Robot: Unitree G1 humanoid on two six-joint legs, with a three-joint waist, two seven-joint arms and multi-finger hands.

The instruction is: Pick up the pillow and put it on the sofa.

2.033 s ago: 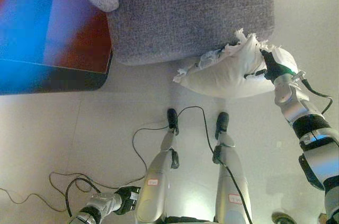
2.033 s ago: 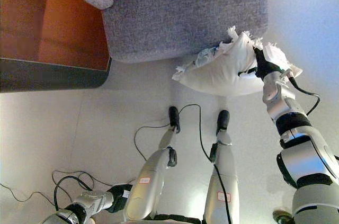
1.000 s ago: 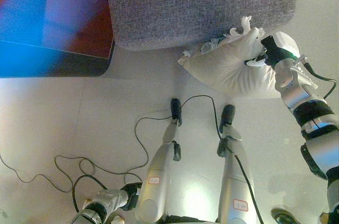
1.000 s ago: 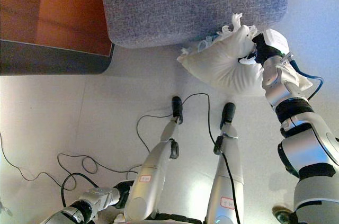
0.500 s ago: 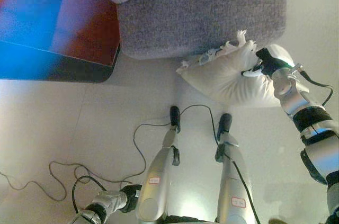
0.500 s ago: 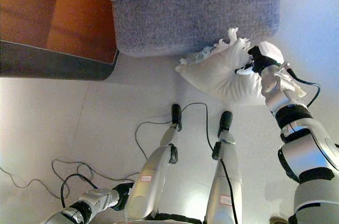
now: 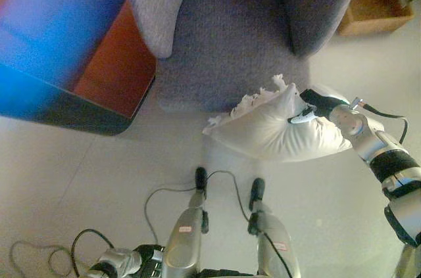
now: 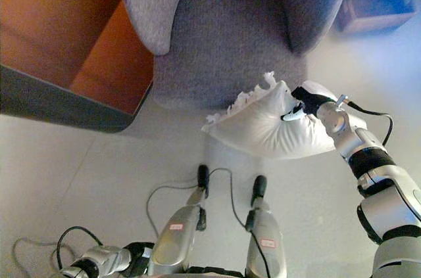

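Now carrying: right hand [image 7: 314,108] clenched, seemingly, on the pillow [image 7: 271,130], held before the sofa [image 7: 230,48]. Next: lift it over the seat.

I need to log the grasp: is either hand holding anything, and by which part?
The right hand grips the white pillow at its upper right end, near the frilled edge. The left hand holds nothing.
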